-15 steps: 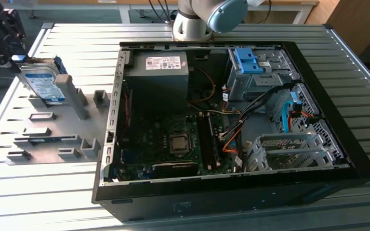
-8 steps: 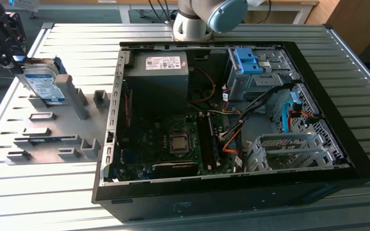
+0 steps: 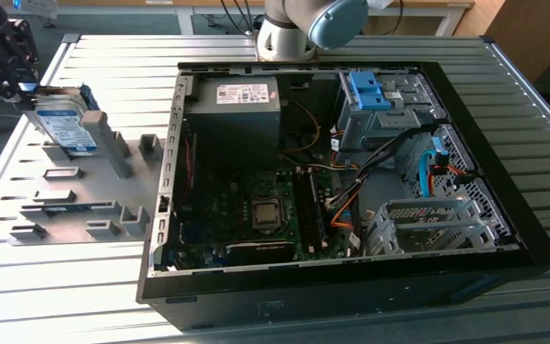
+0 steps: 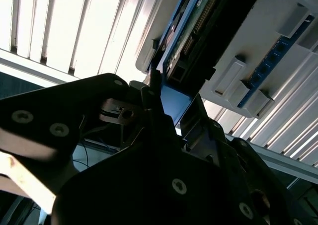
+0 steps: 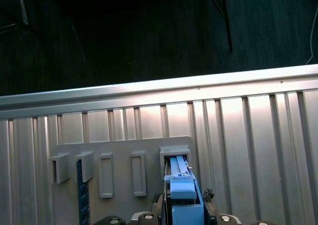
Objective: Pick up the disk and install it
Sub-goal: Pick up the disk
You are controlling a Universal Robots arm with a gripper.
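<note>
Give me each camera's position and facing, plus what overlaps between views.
Exterior view: off the arm, looking down on the table, open computer case and fixture plate; shows the arm base and the gripper.
First wrist view: on the wrist, looking along the disk toward the plate's slots; the gripper clamps its blue frame.
Second wrist view: on the wrist, looking past the dark gripper body at the disk's circuit-board side.
Shared: all three show the disk, gripper and fixture plate.

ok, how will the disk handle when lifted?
Likely stiff: the disk is a flat metal slab, probably dense for its size. Held at one end by the gripper, it may tilt. Its blue plastic frame could be slick.
</note>
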